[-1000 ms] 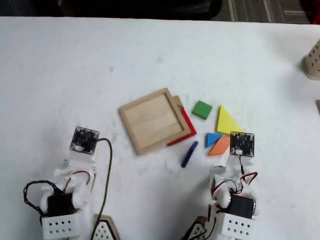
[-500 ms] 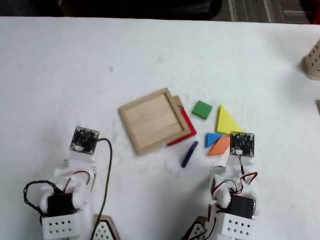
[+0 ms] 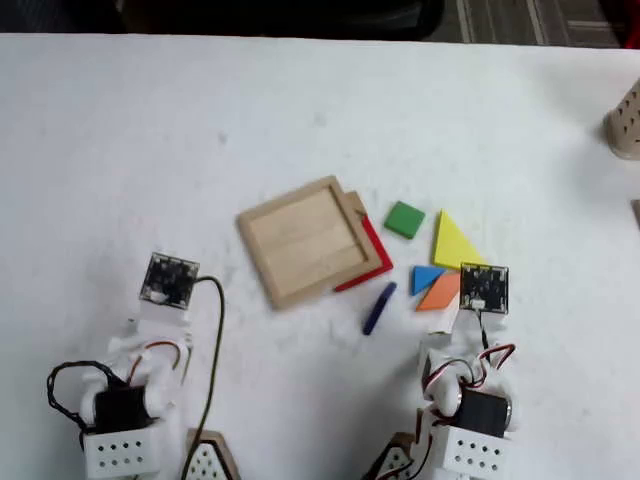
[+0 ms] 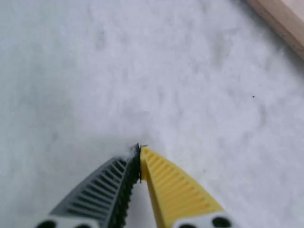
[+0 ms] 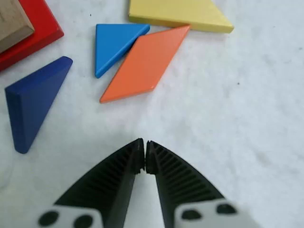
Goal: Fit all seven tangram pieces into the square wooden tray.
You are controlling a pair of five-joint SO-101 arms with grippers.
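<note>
The square wooden tray (image 3: 300,240) lies mid-table, resting partly on a red piece (image 3: 369,257) and a tan piece (image 3: 353,205) at its right side. A green square (image 3: 404,219), yellow triangle (image 3: 452,242), light blue triangle (image 3: 425,276), orange parallelogram (image 3: 441,291) and dark blue triangle (image 3: 378,307) lie to its right. My right gripper (image 5: 144,156) is shut and empty, just short of the orange parallelogram (image 5: 145,63) and light blue triangle (image 5: 114,44). My left gripper (image 4: 139,157) is shut over bare table, with the tray's corner (image 4: 280,21) ahead.
A pale perforated object (image 3: 626,121) stands at the table's right edge. The table's far edge runs along the top of the high view. Both arm bases (image 3: 120,425) sit at the near edge.
</note>
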